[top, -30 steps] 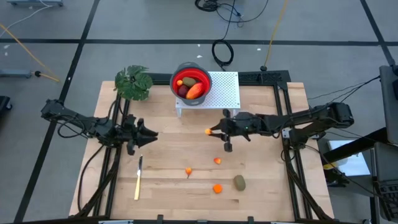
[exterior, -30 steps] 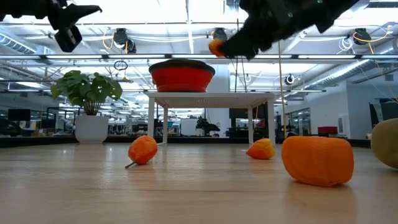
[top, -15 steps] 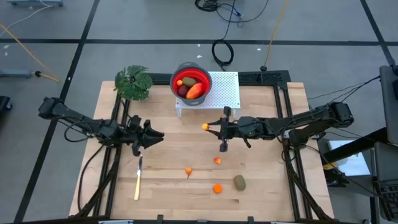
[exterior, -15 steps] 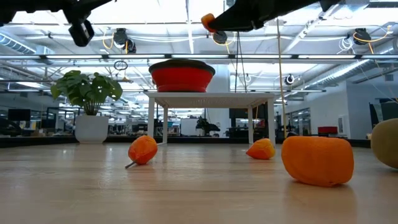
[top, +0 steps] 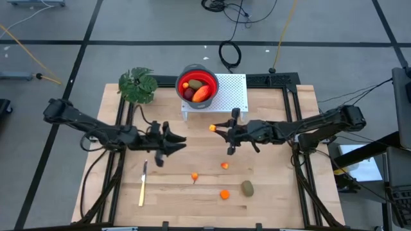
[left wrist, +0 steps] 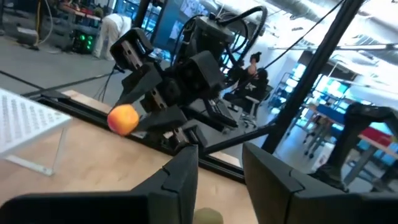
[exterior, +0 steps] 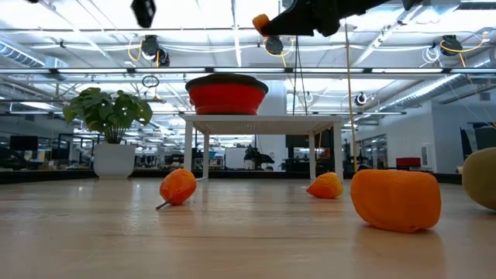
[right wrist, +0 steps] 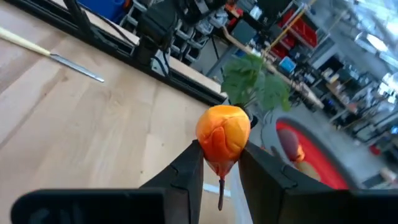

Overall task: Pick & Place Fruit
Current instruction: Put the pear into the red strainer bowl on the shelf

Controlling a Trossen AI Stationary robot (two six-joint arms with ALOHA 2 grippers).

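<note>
Fruit on table: olive oval [top: 247,188] lay toward the front edge, three small orange pieces [top: 224,194] spread near it, all well short of the stand [top: 232,94].
Knife [top: 142,184]: flat on the wood, left of those pieces.
Left gripper [top: 182,142]: above the table, left of the stand, fingers apart, holding nothing.
Right gripper [top: 217,130]: raised just in front of the stand, fingers clamped on a small orange fruit [top: 212,129].
Bowl [top: 196,85]: red, on the stand's left part, holding more fruit.
Plant [top: 137,85]: left of the bowl.
</note>
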